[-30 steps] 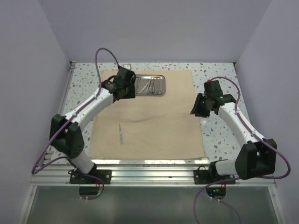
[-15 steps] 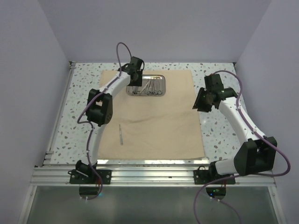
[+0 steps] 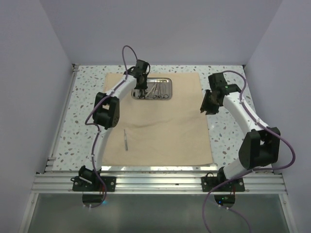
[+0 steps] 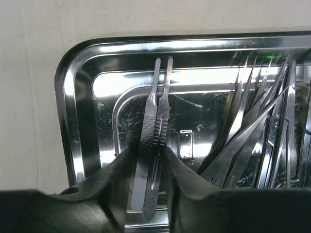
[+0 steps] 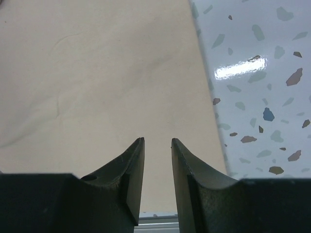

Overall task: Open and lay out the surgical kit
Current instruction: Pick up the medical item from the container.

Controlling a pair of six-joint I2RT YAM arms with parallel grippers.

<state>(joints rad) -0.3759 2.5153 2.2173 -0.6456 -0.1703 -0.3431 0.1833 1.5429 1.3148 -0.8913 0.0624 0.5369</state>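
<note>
Beige, silver and speckle: the colours in front of you.
You have a plain beige cloth wrap [image 3: 160, 131] across mid-frame and a mirror-bright steel tray [image 4: 73, 111] holding silver instruments [image 4: 154, 131]. The white table [image 3: 73, 121] is flecked grey, blue and brown. The walls [image 3: 29, 73] are pale lilac, and the white arms [image 3: 120, 88] have black joints and purple cables [image 3: 123, 54].

You see L gripper [image 4: 148, 160] down at steel tray [image 4: 73, 111], fingers either side of 2 scalpel handles [image 4: 155, 116] lying side by side, narrow ends pointing away. Contact w/ handles unclear. Tweezers [image 4: 245, 141] + other slim instruments piled at right. Beige cloth [image 4: 29, 97] under tray
</note>
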